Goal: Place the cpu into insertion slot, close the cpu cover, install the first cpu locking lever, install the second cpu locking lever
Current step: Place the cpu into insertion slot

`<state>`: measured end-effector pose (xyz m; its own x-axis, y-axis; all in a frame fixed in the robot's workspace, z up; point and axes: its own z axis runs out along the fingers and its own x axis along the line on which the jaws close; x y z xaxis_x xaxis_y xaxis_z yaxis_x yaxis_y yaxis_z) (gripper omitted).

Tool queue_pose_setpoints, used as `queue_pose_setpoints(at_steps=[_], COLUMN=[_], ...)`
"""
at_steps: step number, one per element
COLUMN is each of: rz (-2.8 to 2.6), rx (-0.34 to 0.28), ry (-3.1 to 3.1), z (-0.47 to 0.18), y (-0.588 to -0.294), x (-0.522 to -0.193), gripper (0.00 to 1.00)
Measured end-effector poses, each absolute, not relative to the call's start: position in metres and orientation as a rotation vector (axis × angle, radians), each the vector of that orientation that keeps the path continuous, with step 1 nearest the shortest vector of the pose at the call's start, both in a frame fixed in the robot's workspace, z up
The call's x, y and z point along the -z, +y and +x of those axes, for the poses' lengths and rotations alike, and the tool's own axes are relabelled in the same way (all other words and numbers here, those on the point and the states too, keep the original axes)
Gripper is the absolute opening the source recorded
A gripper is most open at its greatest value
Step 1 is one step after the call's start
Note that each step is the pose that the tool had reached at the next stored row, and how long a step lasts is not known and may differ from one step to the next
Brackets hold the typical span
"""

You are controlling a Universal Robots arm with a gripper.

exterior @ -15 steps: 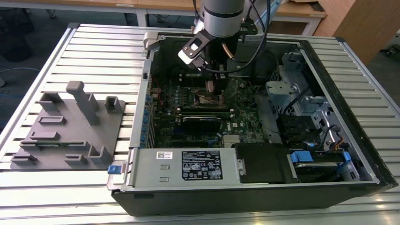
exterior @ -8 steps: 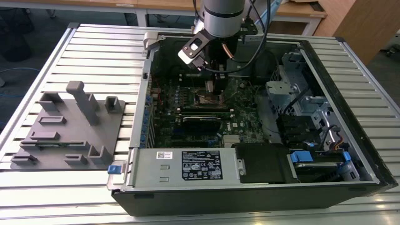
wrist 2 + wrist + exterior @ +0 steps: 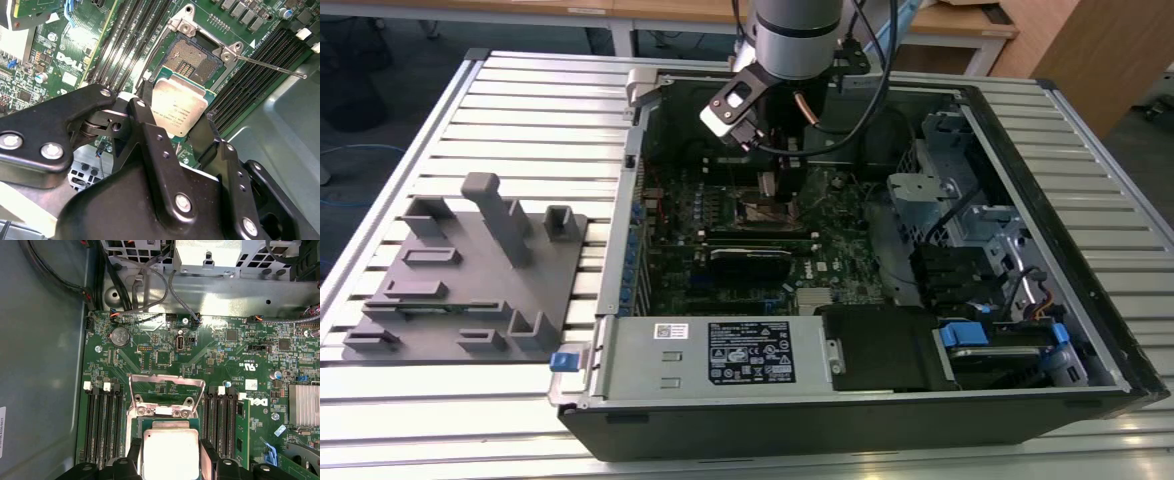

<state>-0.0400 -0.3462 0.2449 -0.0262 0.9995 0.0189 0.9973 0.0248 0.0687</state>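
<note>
The arm [image 3: 794, 40] reaches straight down into the open computer case [image 3: 854, 425]. Its claw [image 3: 176, 112] has two black fingers [image 3: 142, 117] pinching the chip [image 3: 179, 106] by opposite edges. The chip is held close over the near edge of the socket [image 3: 194, 54], not seated, and the socket's dark pin field lies bare. Behind the socket the cover plate [image 3: 167, 389] stands raised. A thin lever [image 3: 270, 65] juts out sideways. Memory slots [image 3: 100, 415] crowd both sides of the socket, and the grey case wall [image 3: 40, 365] lies farther out.
</note>
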Motion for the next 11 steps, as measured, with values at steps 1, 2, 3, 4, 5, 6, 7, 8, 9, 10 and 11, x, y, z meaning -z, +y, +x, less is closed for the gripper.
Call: queue_pose_setpoints(at_steps=[1, 2, 3, 4, 5, 6, 7, 8, 9, 10, 11], rz=[2.168, 2.168, 2.169, 2.173, 2.179, 2.186, 2.189, 2.190, 2.190, 2.190, 2.190], rx=[-0.097, -0.097, -0.097, -0.097, -0.097, -0.097, -0.097, -0.096, -0.097, -0.096, -0.096], ry=[2.224, 2.224, 2.223, 2.218, 2.212, 2.206, 2.202, 2.201, 2.201, 2.201, 2.201], z=[-0.0400, -0.0400, -0.0400, -0.0400, -0.0400, -0.0400, -0.0400, -0.0400, -0.0400, -0.0400, -0.0400], y=[-0.3462, -0.3462, -0.3462, -0.3462, -0.3462, -0.3462, -0.3462, -0.3462, -0.3462, -0.3462, -0.3462], x=[-0.2449, -0.2449, -0.2449, -0.2449, -0.2448, -0.2447, -0.2447, -0.2447, -0.2447, -0.2447, -0.2447], gripper=[0.54, 0.54, 0.54, 0.54, 0.54, 0.54, 0.54, 0.54, 0.54, 0.54, 0.54])
